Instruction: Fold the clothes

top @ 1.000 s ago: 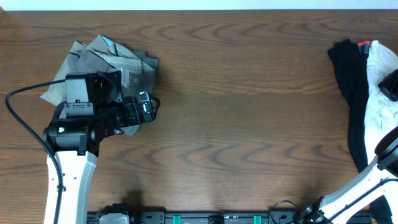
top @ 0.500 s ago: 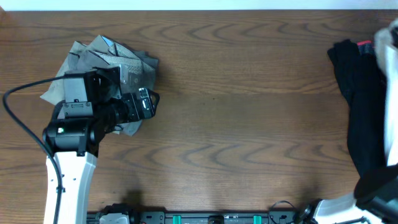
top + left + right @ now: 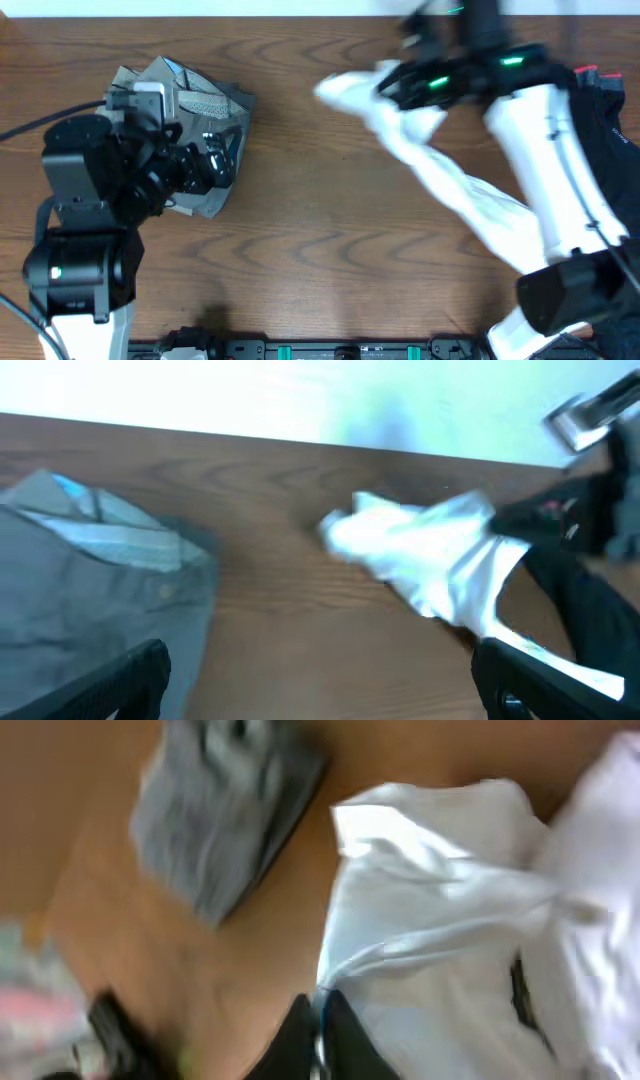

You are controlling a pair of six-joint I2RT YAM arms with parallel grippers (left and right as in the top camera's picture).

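My right gripper (image 3: 398, 85) is over the middle back of the table, shut on an edge of the white T-shirt (image 3: 450, 180), which trails in a long strip toward the front right. The right wrist view shows the fingertips (image 3: 335, 1030) pinched together on the T-shirt's (image 3: 440, 930) hem. The grey-khaki trousers (image 3: 190, 100) lie crumpled at the back left. My left gripper (image 3: 212, 160) hovers over their right side, open and holding nothing. From the left wrist, the trousers (image 3: 90, 580) lie left and the T-shirt (image 3: 430, 550) right. The black garment (image 3: 612, 105) lies at the right edge.
A small red item (image 3: 586, 72) shows beside the black garment at the far right. Bare wooden tabletop (image 3: 320, 240) stretches between the trousers and the hanging T-shirt. The left arm's cable (image 3: 20, 130) runs off the left side.
The right arm swung from the far right edge to the middle back, dragging the white T-shirt off the black garment. The left arm turned slightly over the trousers, its gripper still open.
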